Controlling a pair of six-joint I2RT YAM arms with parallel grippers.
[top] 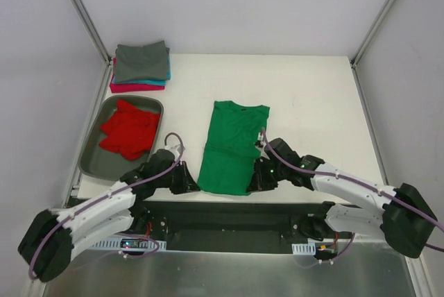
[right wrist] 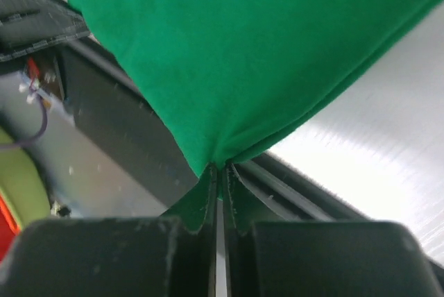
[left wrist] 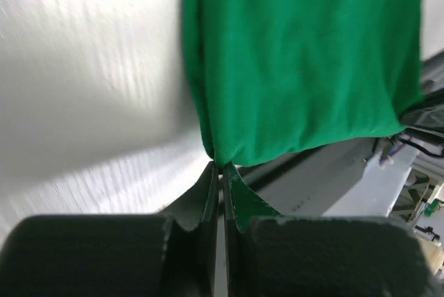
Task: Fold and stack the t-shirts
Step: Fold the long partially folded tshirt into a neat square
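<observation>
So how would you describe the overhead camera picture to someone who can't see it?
A green t-shirt lies on a white table, its two near corners pinched in the jaws of the left arm and right arm. To its left a crumpled red t-shirt sits in a grey tray, with a stack of folded t-shirts behind it.

Right of the green shirt [top: 232,148] the table [top: 319,103] lies bare out to the side wall [top: 409,89]; this is the widest room. Beyond its collar a bare band runs to the back wall [top: 236,5]. Left of it a narrow bare strip is hemmed in by the tray [top: 89,162] holding the red shirt [top: 128,129]. Further back on that side stands the stack [top: 141,64] of folded shirts. At its near hem the left pincer [top: 193,187] and right pincer [top: 253,184] clamp the two corners, and their arms block the table's near edge on either side.
</observation>
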